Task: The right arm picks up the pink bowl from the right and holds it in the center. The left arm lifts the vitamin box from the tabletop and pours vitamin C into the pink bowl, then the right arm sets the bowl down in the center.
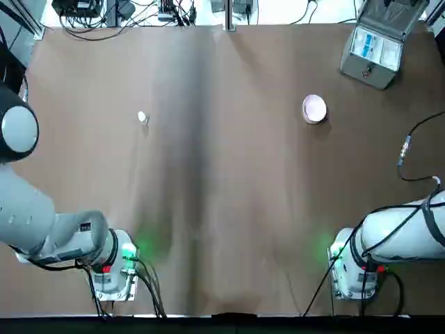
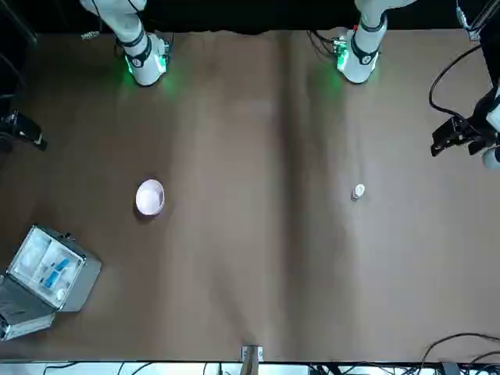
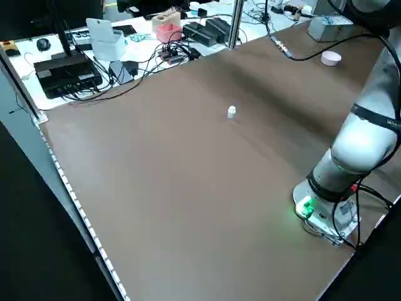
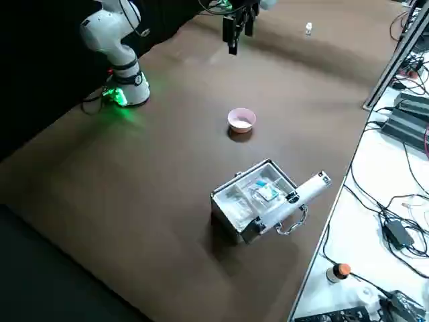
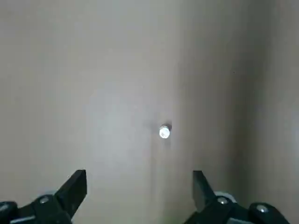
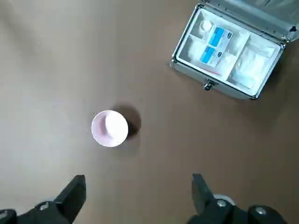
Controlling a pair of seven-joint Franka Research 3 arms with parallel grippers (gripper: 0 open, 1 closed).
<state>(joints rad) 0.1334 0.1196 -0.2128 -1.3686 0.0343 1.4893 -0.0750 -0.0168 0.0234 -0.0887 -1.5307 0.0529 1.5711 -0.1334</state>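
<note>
The pink bowl (image 1: 314, 109) and white vitamin box (image 1: 142, 117) stand well apart.

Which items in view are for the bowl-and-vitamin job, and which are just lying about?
For the job:
- pink bowl
- white vitamin box
- left gripper, open
- right gripper, open

Lying about:
- open grey case
- black cables
- monitor

the tabletop (image 1: 236, 174) is showing matte brown with darker lengthwise streaks. the bowl (image 4: 242, 119) is wearing pale pink, and the vitamin box (image 3: 231, 112) is showing white. the hinged case (image 4: 255, 201) is pairing silver-grey with a white inside and bright blue patches. the left arm (image 1: 49, 223) is mixing white with grey, and a green glow is tinting its base (image 1: 118, 268).
</note>
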